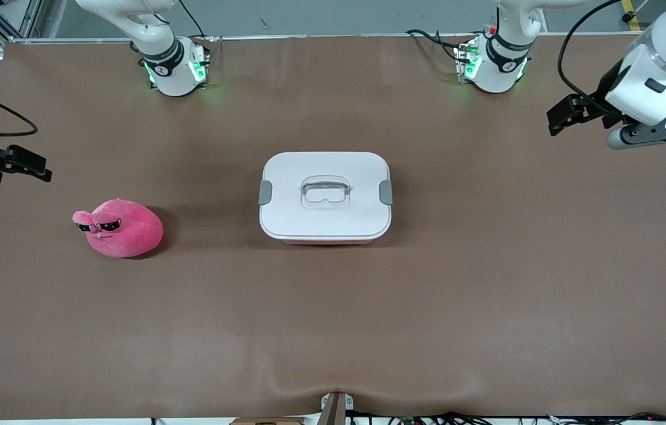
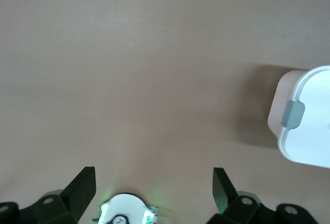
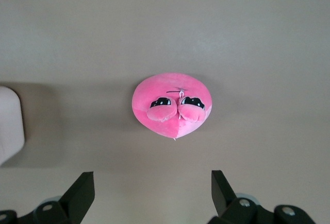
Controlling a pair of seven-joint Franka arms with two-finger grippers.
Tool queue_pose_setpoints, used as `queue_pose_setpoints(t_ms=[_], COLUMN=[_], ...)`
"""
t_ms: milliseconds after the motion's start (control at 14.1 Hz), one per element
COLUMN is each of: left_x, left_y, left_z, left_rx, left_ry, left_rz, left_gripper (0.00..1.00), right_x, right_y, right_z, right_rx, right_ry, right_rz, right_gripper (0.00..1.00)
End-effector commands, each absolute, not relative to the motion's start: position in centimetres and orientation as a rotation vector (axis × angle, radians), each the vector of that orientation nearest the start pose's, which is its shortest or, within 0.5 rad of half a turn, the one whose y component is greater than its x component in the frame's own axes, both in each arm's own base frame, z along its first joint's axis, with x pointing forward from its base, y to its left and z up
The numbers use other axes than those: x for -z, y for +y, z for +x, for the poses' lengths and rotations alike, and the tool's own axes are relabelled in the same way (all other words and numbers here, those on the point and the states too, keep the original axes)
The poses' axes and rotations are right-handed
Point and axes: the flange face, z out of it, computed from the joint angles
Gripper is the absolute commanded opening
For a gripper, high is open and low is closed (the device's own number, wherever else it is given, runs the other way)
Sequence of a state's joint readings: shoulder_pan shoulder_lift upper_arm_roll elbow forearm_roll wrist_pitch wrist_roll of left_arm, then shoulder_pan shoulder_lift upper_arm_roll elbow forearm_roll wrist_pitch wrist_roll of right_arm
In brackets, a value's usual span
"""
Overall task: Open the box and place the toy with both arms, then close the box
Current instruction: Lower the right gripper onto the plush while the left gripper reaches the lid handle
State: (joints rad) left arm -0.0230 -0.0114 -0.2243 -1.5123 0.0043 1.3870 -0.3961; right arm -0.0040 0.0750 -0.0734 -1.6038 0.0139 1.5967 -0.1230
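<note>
The box (image 1: 325,196) stands shut in the middle of the table, its white lid clipped by two grey side clips, the clear handle lying flat. The pink plush toy (image 1: 121,227) lies on the table toward the right arm's end, apart from the box. My left gripper (image 1: 567,113) is open and empty, up over the table at the left arm's end; its wrist view (image 2: 153,175) shows one end of the box (image 2: 307,118). My right gripper (image 1: 27,163) is open and empty over the table's right-arm end; its wrist view (image 3: 153,177) shows the toy (image 3: 171,104) and a corner of the box (image 3: 10,123).
The brown table cover (image 1: 333,324) has a small wrinkle at the edge nearest the camera. The two green-lit arm bases (image 1: 176,68) (image 1: 492,65) stand along the table's robot side; the left arm's base also shows in the left wrist view (image 2: 126,211).
</note>
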Motion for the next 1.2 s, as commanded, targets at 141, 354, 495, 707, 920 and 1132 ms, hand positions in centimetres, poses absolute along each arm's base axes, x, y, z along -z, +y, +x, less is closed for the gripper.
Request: queue_pose_setpoints(t_ms=[141, 354, 495, 707, 920, 1132], left_x=[-64.3, -62.6, -62.1, -61.0, -58.9, -57.7], left_y=[-18.5, -22.6, -25.2, -27.9, -32.3, -36.8], left_z=[50.1, 49.7, 49.2, 49.0, 48.6, 47.7], left_rx=[-0.179, -0.222, -0.204, -0.195, -0.193, -0.161], left_ry=[-0.471, -0.616, -0.711, -0.814, -0.97, -1.221], left_rz=[-3.057, -3.024, -3.009, -2.991, -2.957, -2.908], left_gripper=[1.0, 1.0, 1.0, 1.0, 1.0, 1.0], right_x=[-53.3, -50.1, -48.6, -45.8, -43.1, -40.3], right_y=[-3.5, -3.7, -3.7, -3.9, -4.0, -4.2], right_z=[58.4, 58.6, 58.4, 58.2, 57.6, 56.7], right_rx=[-0.18, -0.15, -0.15, -0.138, -0.146, -0.15], right_ry=[-0.168, -0.17, -0.17, -0.182, -0.271, -0.271], right_rz=[-3.116, -3.121, -3.123, -3.144, -3.161, -3.159], right_gripper=[1.0, 1.0, 1.0, 0.98, 0.98, 0.94])
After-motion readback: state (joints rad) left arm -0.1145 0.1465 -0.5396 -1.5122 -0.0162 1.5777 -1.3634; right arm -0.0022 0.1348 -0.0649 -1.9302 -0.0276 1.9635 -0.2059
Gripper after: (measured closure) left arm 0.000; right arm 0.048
